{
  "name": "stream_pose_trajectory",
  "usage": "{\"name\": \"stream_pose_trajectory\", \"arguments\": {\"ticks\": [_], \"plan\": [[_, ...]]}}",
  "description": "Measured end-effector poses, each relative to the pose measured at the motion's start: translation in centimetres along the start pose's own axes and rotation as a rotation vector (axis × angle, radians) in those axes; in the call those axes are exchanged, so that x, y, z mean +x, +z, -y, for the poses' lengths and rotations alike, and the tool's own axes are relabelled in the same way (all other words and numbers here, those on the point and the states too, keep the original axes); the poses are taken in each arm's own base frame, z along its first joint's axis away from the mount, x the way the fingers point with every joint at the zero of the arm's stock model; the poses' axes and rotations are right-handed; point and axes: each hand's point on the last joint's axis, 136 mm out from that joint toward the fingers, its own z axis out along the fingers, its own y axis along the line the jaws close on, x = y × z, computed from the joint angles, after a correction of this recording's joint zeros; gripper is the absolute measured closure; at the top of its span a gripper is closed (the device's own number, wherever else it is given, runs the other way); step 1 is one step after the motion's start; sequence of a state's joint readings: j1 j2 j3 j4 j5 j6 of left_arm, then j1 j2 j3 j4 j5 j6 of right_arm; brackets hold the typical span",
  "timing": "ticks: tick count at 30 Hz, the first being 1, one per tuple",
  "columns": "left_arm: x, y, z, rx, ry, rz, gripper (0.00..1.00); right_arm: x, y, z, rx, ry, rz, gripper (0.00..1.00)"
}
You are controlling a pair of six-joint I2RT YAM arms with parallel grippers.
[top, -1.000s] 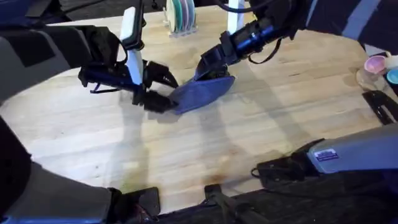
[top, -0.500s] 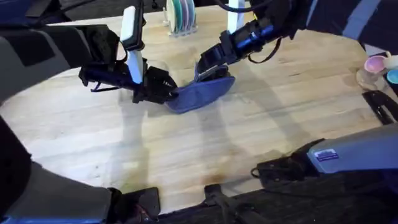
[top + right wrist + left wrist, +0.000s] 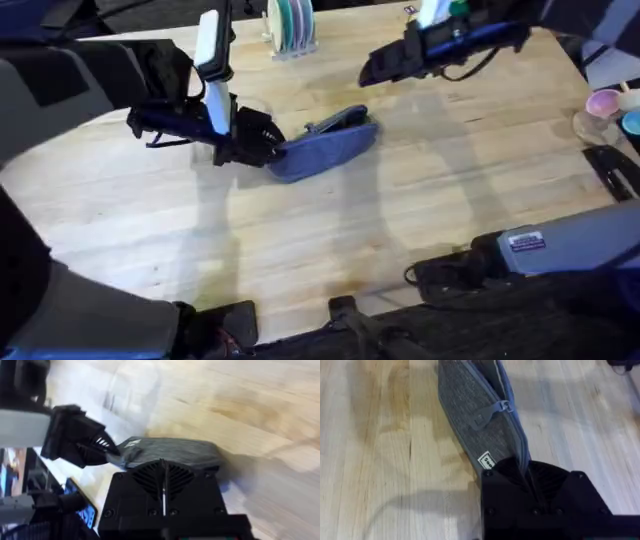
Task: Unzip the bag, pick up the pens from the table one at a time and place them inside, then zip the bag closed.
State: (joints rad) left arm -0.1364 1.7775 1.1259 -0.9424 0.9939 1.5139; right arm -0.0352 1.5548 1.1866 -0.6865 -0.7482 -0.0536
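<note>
The bag [image 3: 325, 150], a blue-grey fabric pouch, is held up off the table [image 3: 300, 240] near the centre, and its zipper [image 3: 335, 121] runs along the far edge. My left gripper [image 3: 258, 146] is shut on the bag's left end. In the left wrist view the fingers [image 3: 520, 477] pinch the fabric below the small label, and the zipper pull [image 3: 495, 410] sits partway along the bag [image 3: 470, 420]. My right gripper [image 3: 375, 68] hovers clear of the bag, up and to the right, with its fingers together. The right wrist view looks back at the bag [image 3: 170, 452] and the left gripper [image 3: 107, 445]. The pens are out of view.
A rack of plates [image 3: 291, 25] stands at the table's far edge. A pink bowl [image 3: 604, 101] and a black object [image 3: 612, 168] sit at the right edge. Bare wood spreads in front of the bag.
My right gripper has left the bag's right end and pulled back up and to the right. The left gripper still holds the left end, and the bag stays up off the table.
</note>
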Motion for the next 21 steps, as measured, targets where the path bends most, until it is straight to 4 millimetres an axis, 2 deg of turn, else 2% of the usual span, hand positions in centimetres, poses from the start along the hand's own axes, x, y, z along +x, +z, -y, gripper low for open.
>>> {"name": "stream_pose_trajectory", "arguments": {"ticks": [8,14,15,19,21], "plan": [[0.0,0.0,0.0,0.0,0.0,0.0,0.956,-0.9,-2.8,3.6,0.057,0.08,0.077,0.971],[0.0,0.0,0.0,0.0,0.0,0.0,0.956,-1.0,-3.2,4.1,0.065,0.092,0.088,0.971],[0.0,0.0,0.0,0.0,0.0,0.0,0.955,-1.0,-3.1,4.0,0.063,0.095,0.085,0.909],[0.0,0.0,0.0,0.0,0.0,0.0,0.956,-0.9,-2.6,3.0,0.057,0.07,0.073,0.322],[0.0,0.0,0.0,0.0,0.0,0.0,0.956,-0.9,-2.5,2.2,0.069,0.043,0.07,0.061]]}}
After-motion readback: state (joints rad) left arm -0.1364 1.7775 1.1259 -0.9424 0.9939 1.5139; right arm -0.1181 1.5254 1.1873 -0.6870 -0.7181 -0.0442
